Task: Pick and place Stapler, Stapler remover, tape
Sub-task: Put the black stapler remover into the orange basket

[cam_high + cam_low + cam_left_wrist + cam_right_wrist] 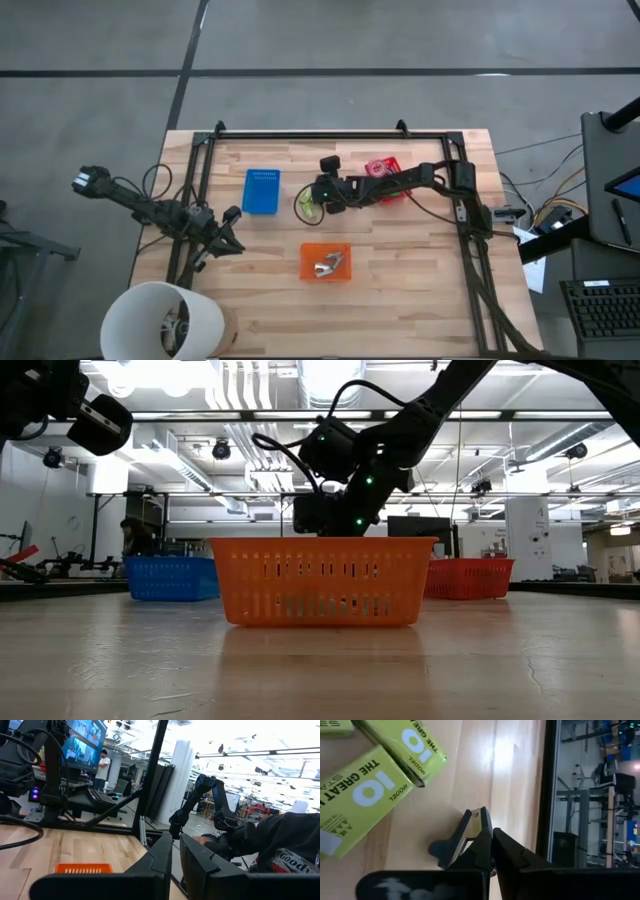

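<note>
White round tub (160,320) sits nearest the overhead lens, at the wooden table's (420,300) near-left corner; an orange bin (326,262) at mid-table holds a small grey metal piece (328,265); a blue bin (262,191) and a red bin (384,168) stand farther back; the right gripper (308,203) reaches between them over yellow-green boxes (303,208); the left gripper (230,232) waits by the frame at the table's left side.

At table height, the orange bin (325,595) fills the foreground, the blue bin (172,578) and red bin (470,577) behind it; the right arm hangs above, its fingers hidden; a person (135,540) shows far back.

From the left wrist, the left gripper (176,855) has its fingers nearly together on nothing; the orange bin (82,868) lies beyond.

From the right wrist, the right gripper (492,842) is shut close to a small dark tool with a metal tip, apparently the stapler (465,837), just above bare wood beside the yellow-green boxes (365,795).
</note>
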`<control>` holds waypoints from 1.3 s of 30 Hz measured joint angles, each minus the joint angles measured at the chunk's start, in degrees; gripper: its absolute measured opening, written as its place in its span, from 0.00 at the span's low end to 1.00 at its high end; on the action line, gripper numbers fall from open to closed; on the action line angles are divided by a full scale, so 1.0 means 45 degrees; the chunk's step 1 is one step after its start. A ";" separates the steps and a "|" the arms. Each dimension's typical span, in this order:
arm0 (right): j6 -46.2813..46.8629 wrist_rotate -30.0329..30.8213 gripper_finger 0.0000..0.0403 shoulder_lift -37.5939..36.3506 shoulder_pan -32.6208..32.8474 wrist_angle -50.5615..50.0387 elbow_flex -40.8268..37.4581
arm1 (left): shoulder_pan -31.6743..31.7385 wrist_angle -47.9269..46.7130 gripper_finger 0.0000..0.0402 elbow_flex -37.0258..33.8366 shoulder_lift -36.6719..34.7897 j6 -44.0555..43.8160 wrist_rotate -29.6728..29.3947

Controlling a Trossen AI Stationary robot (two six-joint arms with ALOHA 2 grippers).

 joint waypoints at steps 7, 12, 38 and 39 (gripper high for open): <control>0.0637 0.0523 0.02 -0.0615 0.0620 -0.0072 0.0165 | -0.0001 0.0000 0.10 -0.0004 0.0004 0.0001 0.0000; 0.1625 0.0339 0.02 -0.1381 0.1175 -0.0861 0.0411 | -0.0001 0.0000 0.10 -0.0002 0.0004 -0.0002 0.0003; 0.8422 -0.5620 0.02 -0.3284 0.4876 -0.2331 0.0282 | 0.0001 0.0002 0.10 -0.0003 -0.0001 -0.0003 0.0000; 0.8492 -0.5671 0.02 -0.3284 0.4924 -0.2330 0.0277 | 0.0001 0.0001 0.10 -0.0003 -0.0001 -0.0004 0.0000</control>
